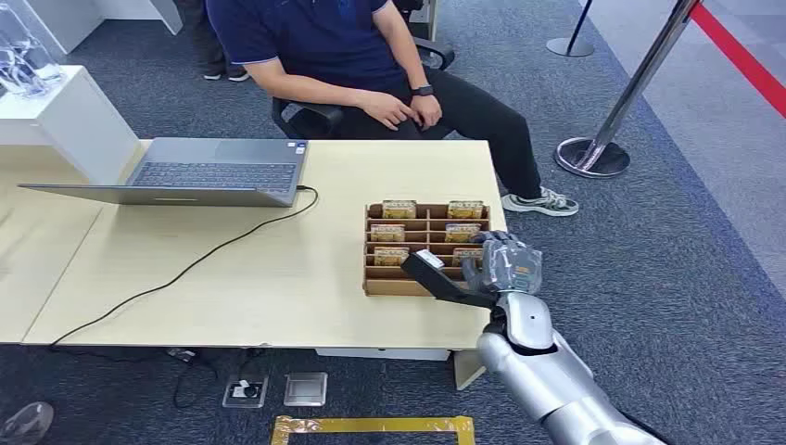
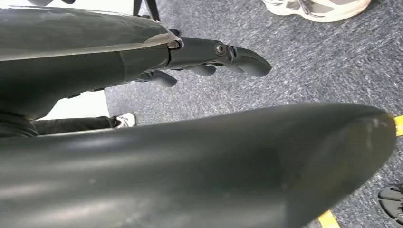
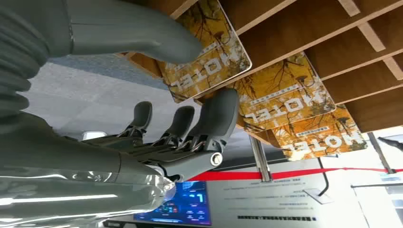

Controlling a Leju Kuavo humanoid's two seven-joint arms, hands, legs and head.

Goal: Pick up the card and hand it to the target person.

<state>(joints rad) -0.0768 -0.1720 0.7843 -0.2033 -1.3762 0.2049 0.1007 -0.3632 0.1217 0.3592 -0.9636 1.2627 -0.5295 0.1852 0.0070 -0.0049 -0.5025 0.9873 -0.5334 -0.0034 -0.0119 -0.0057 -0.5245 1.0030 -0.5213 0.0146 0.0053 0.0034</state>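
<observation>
Grey carpet underfoot, with a pale wooden desk point(image 1: 278, 269) set across it; I log the contents as follows.

Item: wooden card rack point(image 1: 373, 278), near the desk's right-hand edge, slotted in rows, several slots holding yellow hotel cards.

Item: the card point(image 3: 204, 52) I am after, nearest slot on the rack's right column. In the right wrist view it stands tilted out of its slot, thumb on one face, a finger point(image 3: 216, 118) close behind the other. Two more cards point(image 3: 285, 92) sit in the slots beyond.

Item: my right hand point(image 1: 503, 264), at the rack's near right corner, fingers curled around the card. I cannot tell whether the pinch has actually closed on it.

Item: my left hand point(image 2: 214, 54), hanging low over the carpet, fingers loosely bent, nothing in them.

Item: person point(image 1: 324, 46), seated in a chair behind the desk, hands in lap. Presumably the recipient.

Item: open laptop point(image 1: 213, 171), far left, cable point(image 1: 185, 269) trailing across the desk.

Handling note, my judgement: close thumb and finger squarely on the card's faces, then draw it along the slot's own line, not sideways, so the dividers do not catch it or drag a neighbour out.
</observation>
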